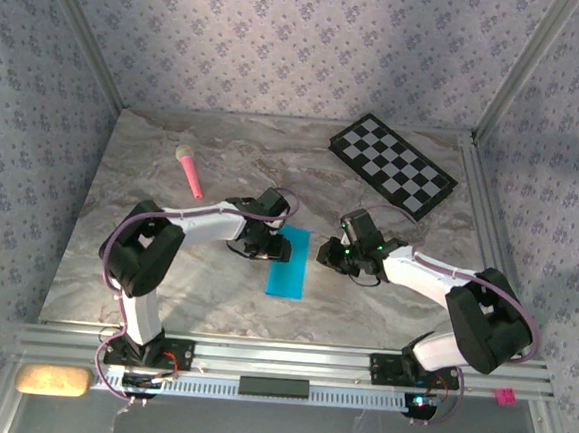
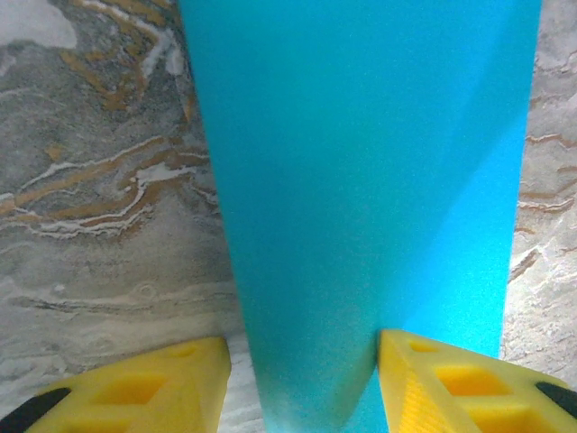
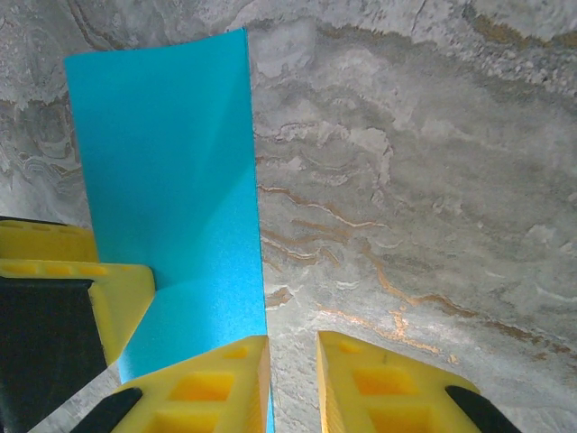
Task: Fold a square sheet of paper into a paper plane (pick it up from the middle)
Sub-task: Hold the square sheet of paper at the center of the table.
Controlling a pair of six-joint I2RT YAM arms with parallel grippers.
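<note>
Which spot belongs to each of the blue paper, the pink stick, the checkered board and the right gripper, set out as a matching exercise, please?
Things:
1. square sheet of paper
2. pink stick
3. checkered board
4. right gripper

Places:
a. far right corner of the table
b. just beside the paper, on its right
c. far left part of the table
d. middle of the table

Pairs: 1-d, 2-c, 3-a, 4-b.
</note>
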